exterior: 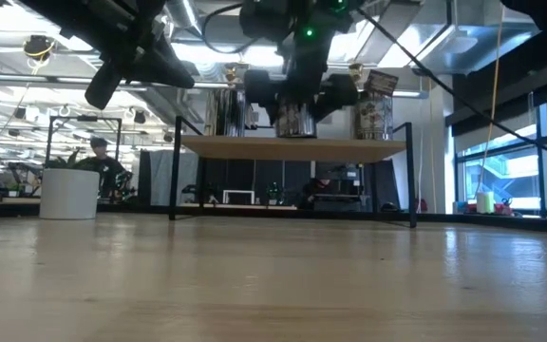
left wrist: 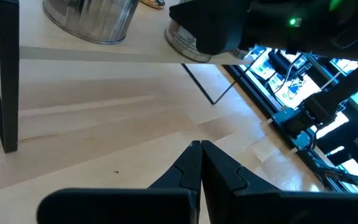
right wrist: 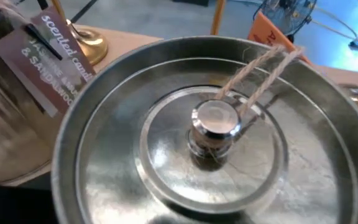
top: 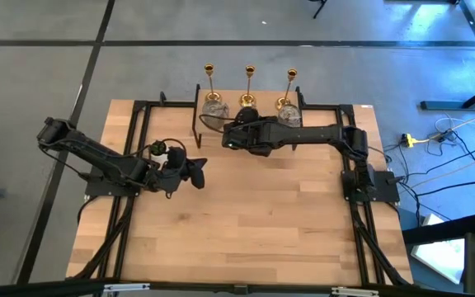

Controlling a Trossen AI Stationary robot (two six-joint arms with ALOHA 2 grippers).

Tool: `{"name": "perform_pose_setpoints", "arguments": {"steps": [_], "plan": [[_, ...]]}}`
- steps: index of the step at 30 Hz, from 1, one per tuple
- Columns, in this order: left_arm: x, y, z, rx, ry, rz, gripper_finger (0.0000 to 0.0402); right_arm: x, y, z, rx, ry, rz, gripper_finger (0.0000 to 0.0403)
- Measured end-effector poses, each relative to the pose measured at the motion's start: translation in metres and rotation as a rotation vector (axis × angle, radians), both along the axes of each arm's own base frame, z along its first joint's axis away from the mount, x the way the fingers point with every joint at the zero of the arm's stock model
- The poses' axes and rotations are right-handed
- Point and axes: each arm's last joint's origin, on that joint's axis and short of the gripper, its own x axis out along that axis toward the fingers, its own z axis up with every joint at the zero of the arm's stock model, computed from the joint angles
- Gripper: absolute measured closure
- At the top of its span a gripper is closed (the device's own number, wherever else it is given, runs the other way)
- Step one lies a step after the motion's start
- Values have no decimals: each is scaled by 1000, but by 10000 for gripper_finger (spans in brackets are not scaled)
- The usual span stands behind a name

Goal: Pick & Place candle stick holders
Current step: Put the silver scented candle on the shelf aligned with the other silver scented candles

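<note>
- I see the right gripper [top: 236,139] spread wide around the middle silver holder [exterior: 295,119] on the raised shelf [exterior: 292,147]; lid knob [right wrist: 216,121] right below its camera.
- Left gripper [top: 198,171] shut, empty, high over the table [top: 254,223].
- Three gold holders [top: 250,87] line the shelf's back edge.

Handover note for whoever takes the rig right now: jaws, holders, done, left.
Left gripper: jaws shut, empty, parked over the table's left-middle.
Right gripper: jaws wide, reaching onto the raised shelf at the far edge, right at the middle silvery holder; whether it is gripped cannot be told.
Gold holders: three in a row along the shelf's back.
Silvery holders: left one and right one in front of the gold ones.
Done: nothing shows on the table below.
Left: all six holders.
</note>
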Motion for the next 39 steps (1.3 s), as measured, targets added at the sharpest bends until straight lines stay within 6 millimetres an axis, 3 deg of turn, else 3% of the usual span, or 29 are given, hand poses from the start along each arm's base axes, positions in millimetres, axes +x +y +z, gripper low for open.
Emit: {"name": "perform_pose_setpoints", "arguments": {"steps": [10, 27, 39], "plan": [[0, 0, 0, -2, 2, -6, 400, -1, 7, 2, -104, 87, 16, 41], [0, 0, -1, -3, 11, -12, 400, 2, 3, 3, -58, 68, 46, 39], [0, 0, -1, -10, 11, -21, 400, 6, 1, 5, -45, 79, 102, 5]]}}
